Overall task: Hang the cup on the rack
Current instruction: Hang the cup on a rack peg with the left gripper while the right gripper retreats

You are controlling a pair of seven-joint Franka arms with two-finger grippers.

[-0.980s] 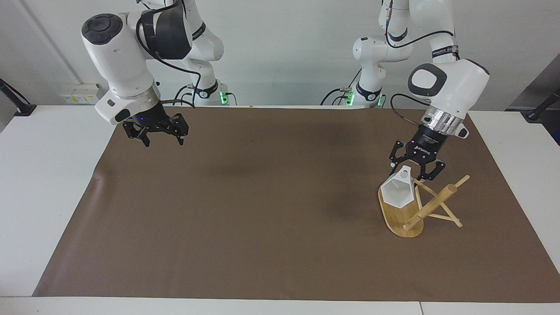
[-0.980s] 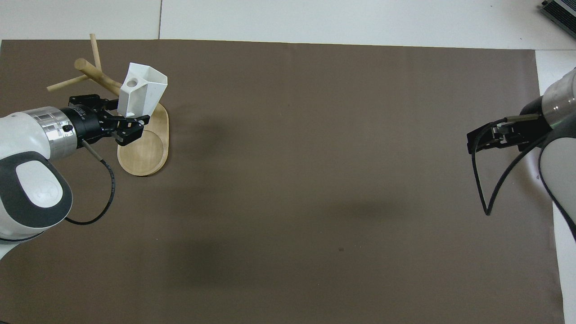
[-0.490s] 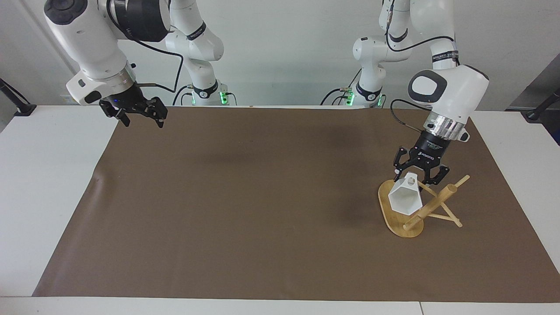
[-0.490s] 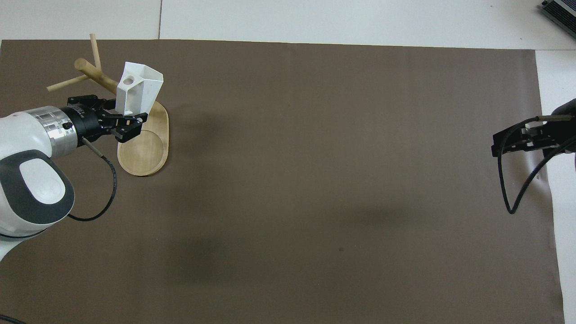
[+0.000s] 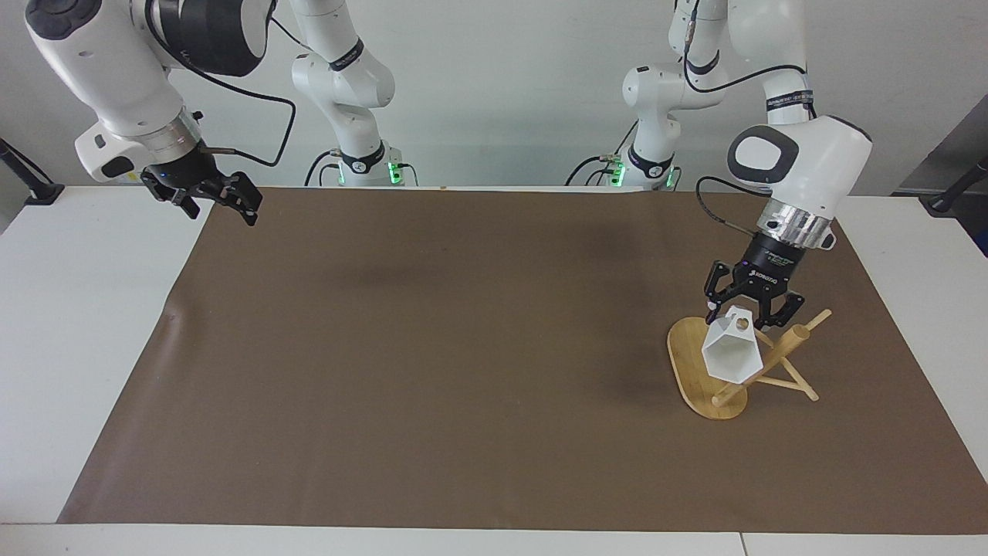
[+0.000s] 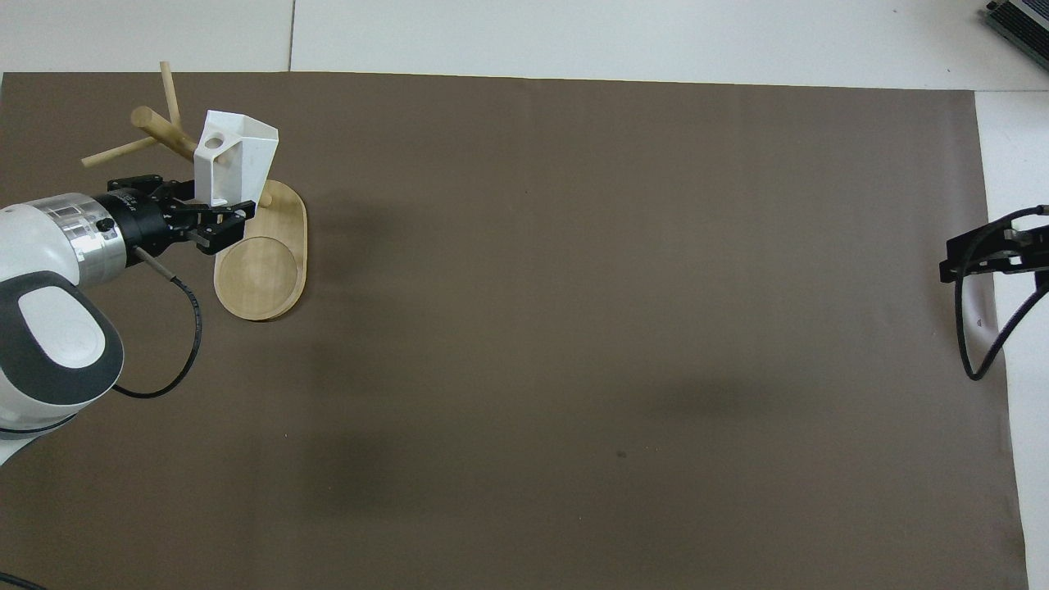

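White and sharply faceted, the small hexagonal-rimmed cup [image 5: 732, 354] hangs in the air above the oval base of the light bamboo rack [image 5: 714, 386], tipped so its open mouth faces away from the robots, at the left arm's end of the counter [image 5: 77, 324]. The left end effector [image 5: 747, 307] is clamped on the cup's flat tab handle, close to its round hole, with the cup's body jutting out over the base beside the thick, leaning central post. The cup looks light, rigid and smooth-sided; its tapering facets would likely slip in a pinch, so the flat tab appears the surest place to grip, though fingers there crowd the hole a peg must pass through. It would probably chip if knocked against the wood.

Thin dowel pegs fan off the post just beside the cup, and the overhead view shows the handle hole [image 6: 214, 142] nearly in line with the post's upper length. Those neighbouring pegs and the post itself seem the main obstacles to threading the hole onto one peg. The rack also looks light enough to shift if pushed. A brown mat [image 5: 432, 371] covers the counter beneath. The right end effector [image 5: 207, 193] waits over the mat's corner at the right arm's end, its fingers spread wide and holding nothing.
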